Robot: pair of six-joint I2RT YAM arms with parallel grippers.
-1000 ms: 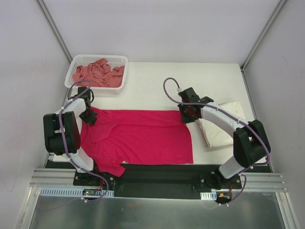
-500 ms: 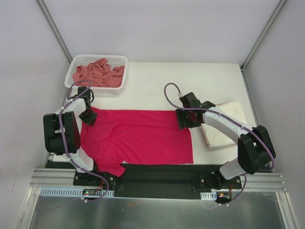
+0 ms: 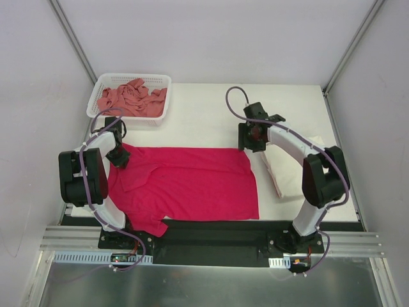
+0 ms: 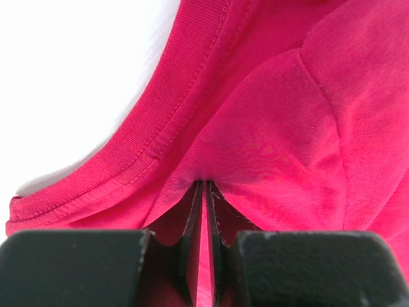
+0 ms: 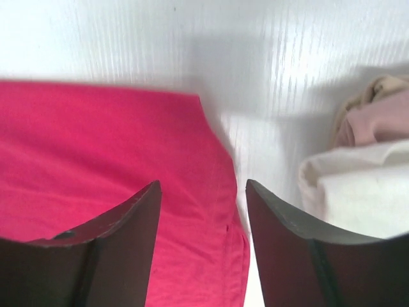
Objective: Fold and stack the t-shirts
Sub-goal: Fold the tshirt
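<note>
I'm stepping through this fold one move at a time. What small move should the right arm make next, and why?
Probably lower the right gripper onto the far right corner of the magenta shirt and close. Its jaws hang open by that corner, holding nothing, while the left gripper is shut on the cloth near the collar; a fold likely needs both ends held.

Overhead camera looks down; both wrist cameras close over magenta t-shirt (image 3: 185, 182).

White plastic mesh basket (image 3: 134, 120) stands upright at the far left corner of the white bench (image 3: 204, 121). A black strip (image 3: 217, 228) runs along the bench's near edge, with an aluminium rail (image 3: 64, 240) just in front of it. White panels (image 3: 211, 38) enclose sides and rear.
</note>
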